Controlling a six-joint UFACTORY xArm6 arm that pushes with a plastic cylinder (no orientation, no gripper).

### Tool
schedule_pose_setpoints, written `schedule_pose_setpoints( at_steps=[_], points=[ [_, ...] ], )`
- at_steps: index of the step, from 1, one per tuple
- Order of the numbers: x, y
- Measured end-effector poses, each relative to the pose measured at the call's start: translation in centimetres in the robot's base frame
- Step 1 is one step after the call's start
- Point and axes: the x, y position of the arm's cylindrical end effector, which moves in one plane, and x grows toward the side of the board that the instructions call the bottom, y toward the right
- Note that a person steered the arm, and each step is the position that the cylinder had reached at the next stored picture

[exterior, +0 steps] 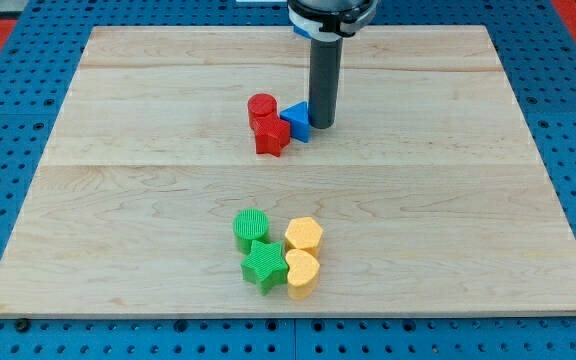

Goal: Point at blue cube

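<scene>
Lab bench: wooden board (148,90) on blue pegboard (8,100).

Red cylinder (262,106) touching red star (272,135), upper centre. I see green cylinder (251,227), green star (264,266), yellow hexagon (304,235), yellow heart (302,271) clustered low on wooden board (118,150).

Wood board, plastic-looking blocks, dark matt rod

The board (118,150) is pale wood with visible grain and plank seams, smooth and slightly satin. The red blocks (266,123), blue block (296,122), green blocks (258,250) and yellow blocks (303,258) look like matt plastic with fine ribbed tops. The rod above my tip (322,124) is dark and matt. Around lies a blue perforated surface (8,150) with a slight sheen
</scene>
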Motion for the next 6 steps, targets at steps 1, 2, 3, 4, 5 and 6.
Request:
schedule_pose_setpoints(
  at_steps=[1,2,3,4,5,6],
  points=[
    [0.0,0.7],
    [-0.7,1.9],
    [-4.1,1.8],
    [-8.1,-0.1],
    [-10.0,-5.2],
    [-13.5,-11.1]
  ],
)
